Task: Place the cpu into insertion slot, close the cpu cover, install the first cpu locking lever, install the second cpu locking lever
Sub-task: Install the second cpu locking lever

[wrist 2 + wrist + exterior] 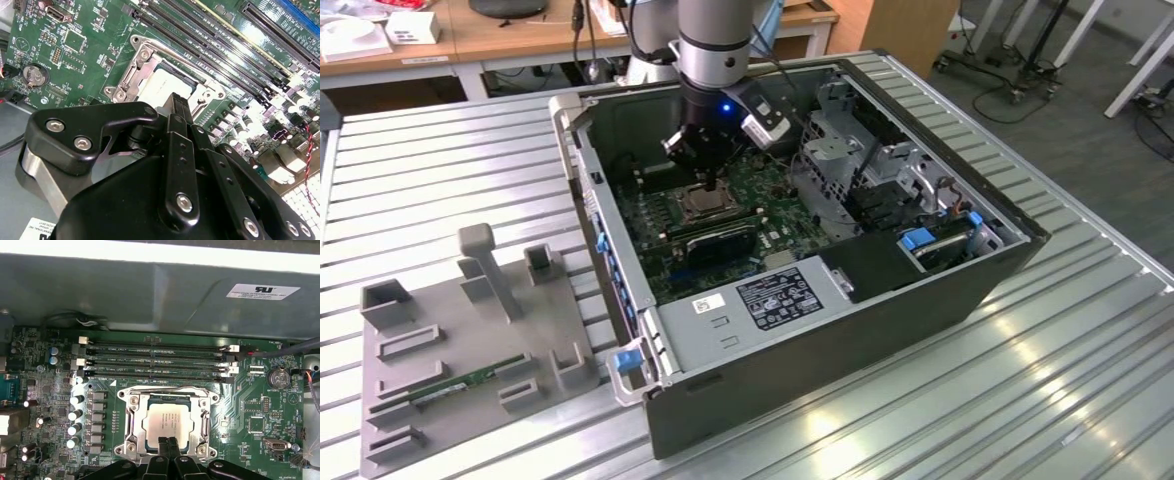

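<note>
Tabletop: a ribbed, pale grey metal tabletop (1067, 330) fills most of the exterior view; it carries an open dark grey computer case (854, 330) lying on its side at the middle of the frame.
Fixture: a grey plastic holder block (467, 350) stands on the tabletop at the lower left of the exterior view, with a long green memory stick (460, 385) lying in it.
Room: wooden desks (520, 35) run along the top edge of the exterior view, and grey floor shows at the upper right.
Board: a green circuit board (250, 405) lies flat inside the case, with long narrow black memory slots (157, 362) just beside the socket.
Cpu: the small square silvery-tan cpu (167, 422) sits in the square black insertion slot (150, 402) at the lower middle of the first wrist view.
Cover: the thin silver cpu cover (132, 422) lies down flat around the chip, which shows through its window.
Hand: the black two-fingered hand (168, 442) hangs at the lower edge of the chip in the first wrist view, its fingertips (163, 445) pressed together with nothing between them; whether they touch the cpu I cannot tell.
Edges: the grey case wall (150, 295) rises just beyond the memory slots, across the top of the first wrist view.
Open room: bare board lies on both sides of the socket; in the exterior view a drive cage (854, 150) stands right of the hand.
</note>
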Motion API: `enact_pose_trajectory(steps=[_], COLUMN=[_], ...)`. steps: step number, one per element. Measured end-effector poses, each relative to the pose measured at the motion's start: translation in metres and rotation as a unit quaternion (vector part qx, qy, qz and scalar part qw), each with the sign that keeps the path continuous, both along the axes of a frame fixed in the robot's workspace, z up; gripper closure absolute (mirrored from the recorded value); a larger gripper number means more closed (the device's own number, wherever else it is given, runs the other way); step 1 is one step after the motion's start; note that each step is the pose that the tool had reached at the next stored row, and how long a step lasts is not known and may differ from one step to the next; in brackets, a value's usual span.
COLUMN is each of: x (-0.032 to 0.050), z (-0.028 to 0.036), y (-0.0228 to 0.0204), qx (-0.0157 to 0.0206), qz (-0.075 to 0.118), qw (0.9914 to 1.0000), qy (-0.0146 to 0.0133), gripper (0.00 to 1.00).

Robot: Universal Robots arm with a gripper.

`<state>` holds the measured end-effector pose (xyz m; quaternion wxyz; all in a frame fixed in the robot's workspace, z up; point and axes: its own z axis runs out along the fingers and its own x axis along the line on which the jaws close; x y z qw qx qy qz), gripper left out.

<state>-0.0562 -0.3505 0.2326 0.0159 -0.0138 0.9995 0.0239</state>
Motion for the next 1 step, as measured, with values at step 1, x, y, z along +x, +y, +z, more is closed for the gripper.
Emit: enact_pose_trajectory(steps=[1], x=[0.0], z=[0.0], y=[0.0], qx=[0.0], qz=[0.0], qw=[1.0], qy=[0.0], gripper=[0.89])
